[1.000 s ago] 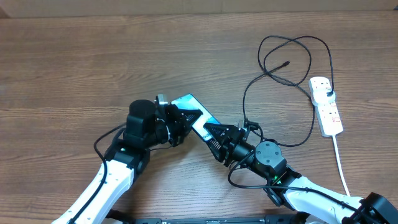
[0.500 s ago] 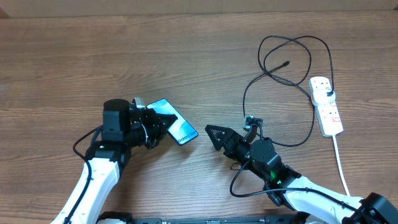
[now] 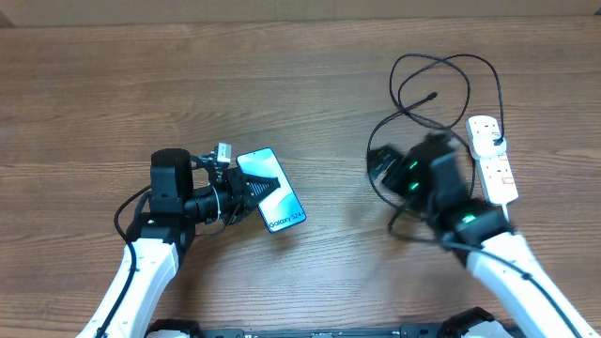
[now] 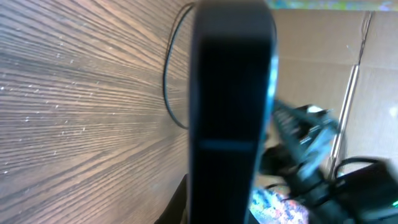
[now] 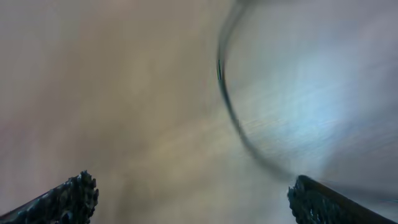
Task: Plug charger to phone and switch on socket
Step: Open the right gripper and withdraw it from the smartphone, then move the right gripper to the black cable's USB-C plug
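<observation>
The phone (image 3: pixel 274 192), its light blue screen and "Galaxy S24+" lettering turned up to the overhead camera, is held left of centre above the wooden table (image 3: pixel 113 75); the left gripper (image 3: pixel 252 192) has it clamped at the middle of one long side, dark fingers closed over screen and back; the left wrist camera sees the handset edge-on, a dark slab filling the middle of its view; it does not touch the tabletop. The charger (image 3: pixel 394 80) lies well apart at the upper right in loose black loops; its small connector tip (image 3: pixel 432 96) rests free on the wood, and its plug end sits at the far part of the socket (image 3: pixel 495 161), a white strip with small red switches near the right edge, its white cord (image 3: pixel 515 239) trailing toward the near side. The right gripper (image 5: pixel 196 199), heavily blurred, hangs over the cable's loops just beside the socket; its fingers are spread wide and hold nothing.
</observation>
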`<state>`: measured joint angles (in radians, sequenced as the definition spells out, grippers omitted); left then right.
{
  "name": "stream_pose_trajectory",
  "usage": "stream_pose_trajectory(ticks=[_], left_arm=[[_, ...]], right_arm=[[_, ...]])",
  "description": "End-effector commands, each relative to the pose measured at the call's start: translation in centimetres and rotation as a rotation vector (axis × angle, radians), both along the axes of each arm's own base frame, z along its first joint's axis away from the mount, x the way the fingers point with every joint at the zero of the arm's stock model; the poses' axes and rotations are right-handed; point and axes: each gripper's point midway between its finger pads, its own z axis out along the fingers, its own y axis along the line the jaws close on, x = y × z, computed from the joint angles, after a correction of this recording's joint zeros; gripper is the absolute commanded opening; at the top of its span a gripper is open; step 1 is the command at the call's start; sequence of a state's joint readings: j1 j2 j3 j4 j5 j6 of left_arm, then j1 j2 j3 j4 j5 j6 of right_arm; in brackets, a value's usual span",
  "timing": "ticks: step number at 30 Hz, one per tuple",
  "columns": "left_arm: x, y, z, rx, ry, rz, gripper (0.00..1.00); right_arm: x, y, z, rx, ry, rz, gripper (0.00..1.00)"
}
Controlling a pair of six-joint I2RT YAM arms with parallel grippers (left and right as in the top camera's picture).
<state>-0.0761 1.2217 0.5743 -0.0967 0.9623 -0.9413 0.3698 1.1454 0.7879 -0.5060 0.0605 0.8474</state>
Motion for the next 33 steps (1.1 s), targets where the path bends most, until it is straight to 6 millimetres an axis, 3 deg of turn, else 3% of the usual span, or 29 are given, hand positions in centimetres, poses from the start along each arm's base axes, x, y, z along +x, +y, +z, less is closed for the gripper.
stream_pose_trajectory(ticks=[1,6,10,16,20,27,33], left_arm=[[-0.1,-0.3,1.0,-0.017,-0.070,-0.046,0.05],[0.0,-0.3,1.2,-0.017,-0.080,-0.046,0.04],[-0.1,-0.4,1.2,-0.022,-0.080,-0.051,0.04],[-0.1,-0.4,1.2,-0.022,-0.080,-0.051,0.04],[-0.1,-0.4,1.2,-0.022,-0.079,-0.051,0.05],[0.0,-0.3,1.2,-0.017,-0.080,-0.046,0.04],[0.0,-0.3,1.1,-0.020,-0.071,-0.042,0.04]], right_arm=[[2.3,-3.0,5.7,-0.089,-0.118,-0.003,1.00],[3.7,-5.4,7.3,-0.108,-0.171,-0.093,1.00],[5.0,-5.5,7.4,-0.117,-0.205,-0.088,1.00],[7.8,-5.4,4.6,-0.146,-0.103,-0.090,0.98],[11.3,-7.0,3.2,-0.201,0.031,-0.139,0.88],[17.3,-10.6,1.4,-0.210,0.143,-0.242,0.81],[20.4,-12.0,-1.7,-0.191,0.152,-0.297,0.75]])
